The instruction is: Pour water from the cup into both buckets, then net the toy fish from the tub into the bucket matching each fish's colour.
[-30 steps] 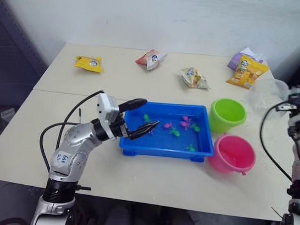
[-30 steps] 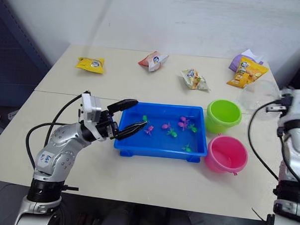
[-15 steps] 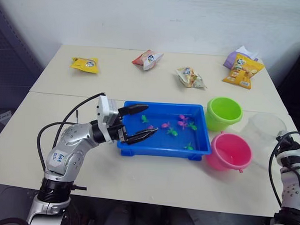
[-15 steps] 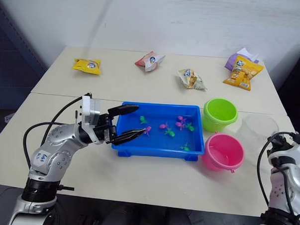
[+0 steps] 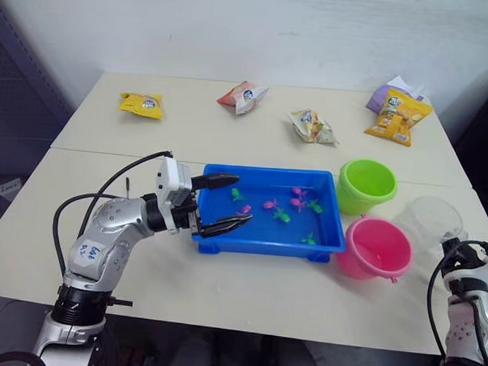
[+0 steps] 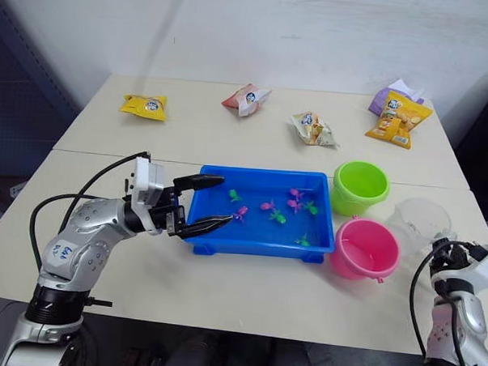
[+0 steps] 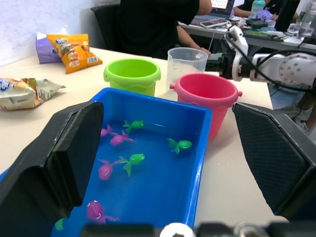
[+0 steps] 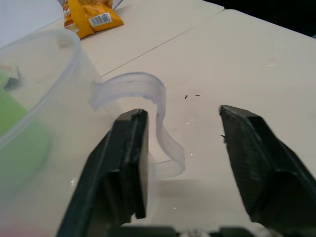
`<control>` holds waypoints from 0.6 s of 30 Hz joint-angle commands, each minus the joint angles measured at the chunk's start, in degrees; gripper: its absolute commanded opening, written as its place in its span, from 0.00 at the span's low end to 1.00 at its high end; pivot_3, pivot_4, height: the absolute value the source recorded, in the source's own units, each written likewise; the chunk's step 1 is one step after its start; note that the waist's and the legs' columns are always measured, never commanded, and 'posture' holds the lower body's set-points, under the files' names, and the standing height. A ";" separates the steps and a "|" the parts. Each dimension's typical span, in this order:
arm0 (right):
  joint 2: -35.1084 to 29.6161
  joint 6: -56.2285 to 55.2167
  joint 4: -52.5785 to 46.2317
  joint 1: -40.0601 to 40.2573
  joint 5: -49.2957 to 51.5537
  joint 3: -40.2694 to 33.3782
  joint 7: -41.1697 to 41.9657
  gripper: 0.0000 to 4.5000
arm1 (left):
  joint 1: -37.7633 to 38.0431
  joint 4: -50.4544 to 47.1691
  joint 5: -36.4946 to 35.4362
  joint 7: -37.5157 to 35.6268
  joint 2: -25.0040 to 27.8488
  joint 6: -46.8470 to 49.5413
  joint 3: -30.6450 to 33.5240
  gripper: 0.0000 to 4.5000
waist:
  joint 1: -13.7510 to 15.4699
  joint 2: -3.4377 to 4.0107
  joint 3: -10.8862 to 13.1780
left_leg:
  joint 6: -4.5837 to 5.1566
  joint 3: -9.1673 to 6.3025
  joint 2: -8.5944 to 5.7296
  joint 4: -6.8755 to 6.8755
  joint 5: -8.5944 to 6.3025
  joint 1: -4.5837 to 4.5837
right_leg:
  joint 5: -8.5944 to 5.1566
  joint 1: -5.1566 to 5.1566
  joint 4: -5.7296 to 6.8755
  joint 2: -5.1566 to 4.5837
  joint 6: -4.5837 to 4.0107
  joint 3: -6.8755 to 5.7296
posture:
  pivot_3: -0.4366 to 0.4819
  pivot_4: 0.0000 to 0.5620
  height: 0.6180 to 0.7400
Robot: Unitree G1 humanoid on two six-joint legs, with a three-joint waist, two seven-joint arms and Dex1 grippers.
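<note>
Head views: the left jaws (image 5: 223, 202) stand apart over the near-left end of the blue tub (image 5: 266, 237), where pink and green fish (image 5: 270, 204) lie; beyond them sit the green bucket (image 5: 367, 184) and pink bucket (image 5: 379, 250). Left wrist view: the tub lies between the spread jaws, the cup (image 7: 186, 63) behind it on the worktop (image 7: 232, 173). Right wrist view: the right jaws (image 8: 185, 158) gape around the cup's handle (image 8: 148, 98), one finger (image 8: 129, 153) just beside it.

Left pincer (image 5: 224, 203) spread wide, arm bent and reaching forward; right pincer (image 8: 185, 148) parted, wrist low
</note>
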 commanded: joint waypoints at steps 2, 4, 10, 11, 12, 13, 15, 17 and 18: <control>-2.45 4.89 -9.50 7.89 1.15 -3.03 -0.78 1.00 | 2.26 -1.37 -0.49 -0.91 2.20 -0.50 2.44 1.00 | 0.07 0.02 -0.01 | 0.01 -0.01 0.00 -0.05 -0.01 0.01 | -0.01 0.00 -0.02 -0.01 -0.01 0.00 | 0.48 0.27 1.00; -3.08 6.54 -12.00 11.04 2.01 -3.82 -0.20 1.00 | 3.38 -1.61 -0.61 -1.05 2.93 -0.40 3.11 1.00 | 0.12 0.02 -0.01 | 0.01 -0.01 0.00 -0.09 -0.01 -0.02 | -0.01 -0.03 -0.05 -0.02 -0.03 0.01 | 0.48 0.27 1.00; -7.01 11.29 -23.75 25.89 9.69 -7.99 14.39 1.00 | 10.15 -0.70 0.60 -3.00 7.14 -4.09 8.03 1.00 | 0.07 0.05 -0.01 | 0.40 -0.03 0.01 -0.12 -0.32 -0.01 | -0.03 -0.03 -0.10 -0.08 -0.05 0.02 | 0.48 0.27 1.00; -7.69 7.97 -25.87 28.42 8.67 -8.38 19.24 1.00 | 11.46 -0.69 0.68 -3.39 7.87 -5.28 9.37 1.00 | 0.05 0.13 0.01 | 0.43 -0.02 0.01 -0.16 -0.36 0.00 | -0.05 -0.05 -0.12 -0.09 -0.08 0.03 | 0.48 0.27 1.00; -8.53 3.09 -28.04 30.48 7.74 -9.09 25.87 1.00 | 13.23 -1.04 0.88 -3.15 8.91 -5.94 11.49 1.00 | 0.02 0.12 0.02 | 0.46 -0.02 0.02 -0.26 -0.38 0.02 | -0.05 -0.07 -0.15 -0.08 -0.10 0.04 | 0.48 0.27 1.00; -8.91 -0.24 -29.24 31.73 7.25 -9.54 30.10 1.00 | 14.50 -1.32 0.93 -2.94 9.62 -6.41 12.88 1.00 | -0.15 0.13 0.02 | 0.46 -0.02 0.02 -0.32 -0.38 0.03 | -0.06 -0.09 -0.15 -0.07 -0.12 0.04 | 0.48 0.27 1.00; -11.44 -0.43 -32.97 31.07 10.84 -11.30 33.41 1.00 | 19.92 -1.55 0.98 -0.31 9.61 -7.91 19.04 1.00 | -0.72 0.05 0.07 | 0.46 0.01 0.02 -0.48 -0.37 0.10 | -0.07 -0.09 -0.17 -0.07 -0.12 0.06 | 0.48 0.27 1.00; -14.21 2.48 -34.78 30.11 15.31 -11.61 35.94 1.00 | 24.91 0.21 3.97 0.75 9.15 -12.60 22.14 1.00 | -1.35 0.01 0.09 | 0.47 0.02 0.03 -0.49 -0.36 0.15 | -0.07 -0.07 -0.17 -0.09 -0.12 0.09 | 0.48 0.27 1.00; -15.64 2.72 -35.14 30.33 15.08 -10.79 38.46 1.00 | 26.50 1.40 5.06 1.78 8.47 -13.98 23.00 1.00 | -1.27 -0.07 0.10 | 0.46 0.02 0.03 -0.50 -0.36 0.18 | -0.07 -0.04 -0.18 -0.09 -0.13 0.10 | 0.48 0.27 1.00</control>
